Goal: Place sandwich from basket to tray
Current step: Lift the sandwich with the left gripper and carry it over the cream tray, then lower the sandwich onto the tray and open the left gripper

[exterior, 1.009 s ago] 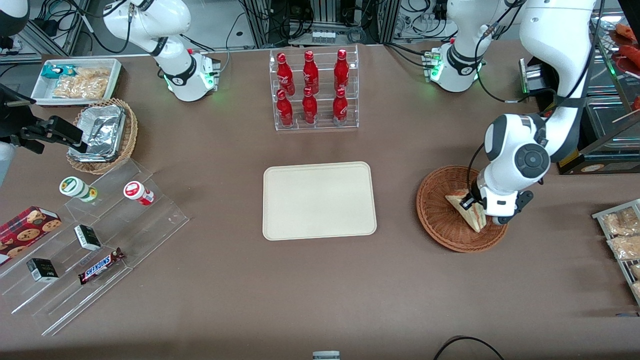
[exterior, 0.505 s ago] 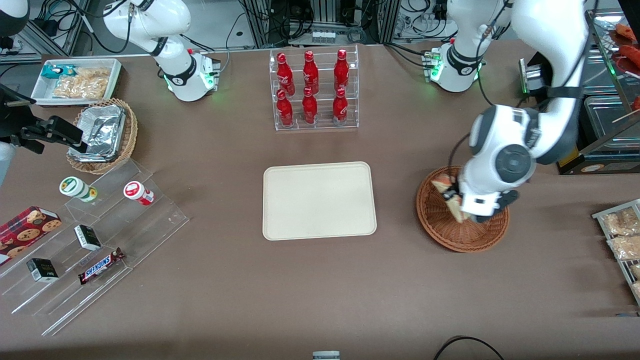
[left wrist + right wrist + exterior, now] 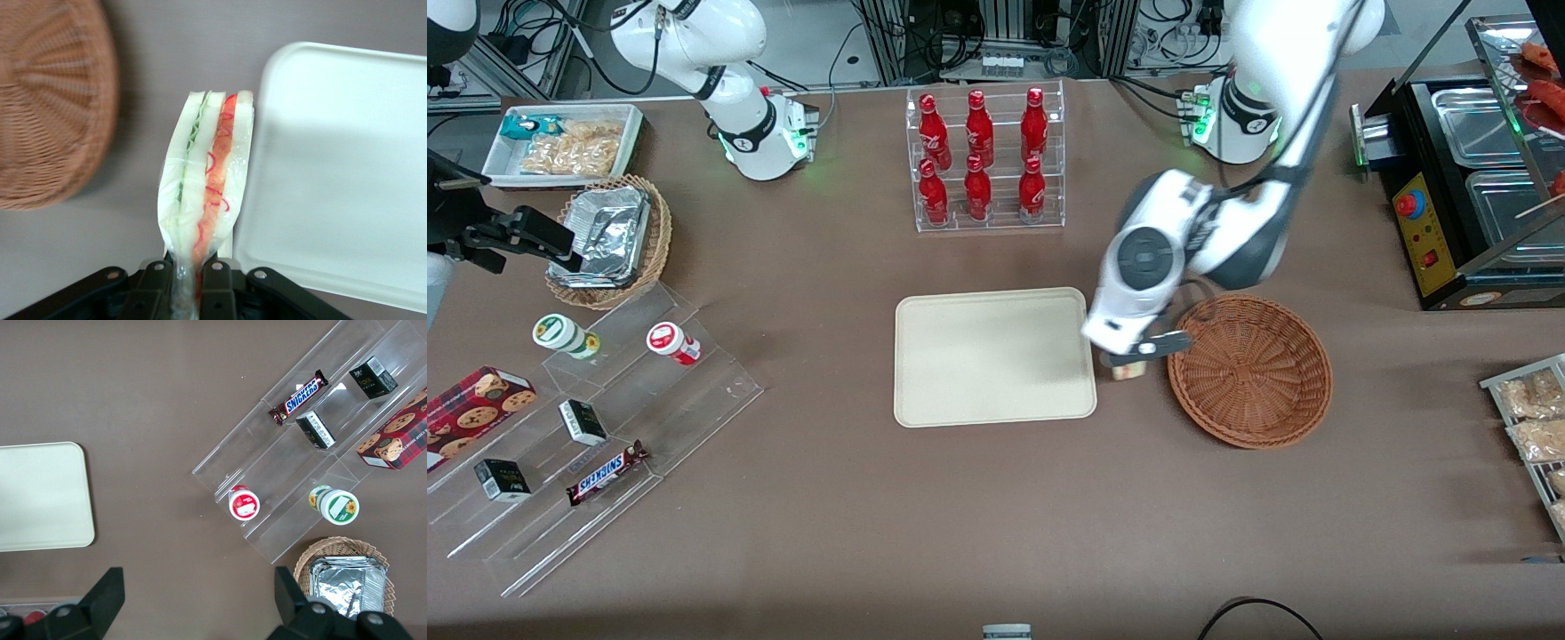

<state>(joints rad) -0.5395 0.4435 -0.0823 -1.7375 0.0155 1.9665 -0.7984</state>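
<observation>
Your tray [image 3: 994, 357] sat flat mid-table with the basket [image 3: 1250, 369] beside it, toward the working arm's end. Your gripper [image 3: 189, 277] hung above the strip of table between the two, pinched tight on the sandwich [image 3: 208, 180], which was wrapped in clear film with its cut edge showing.

Counted: 6 red bottles [image 3: 978, 160], 2 wicker baskets [image 3: 1249, 369], 1 tray [image 3: 994, 356], 1 sandwich [image 3: 208, 180], held by tool [image 3: 189, 277]
</observation>
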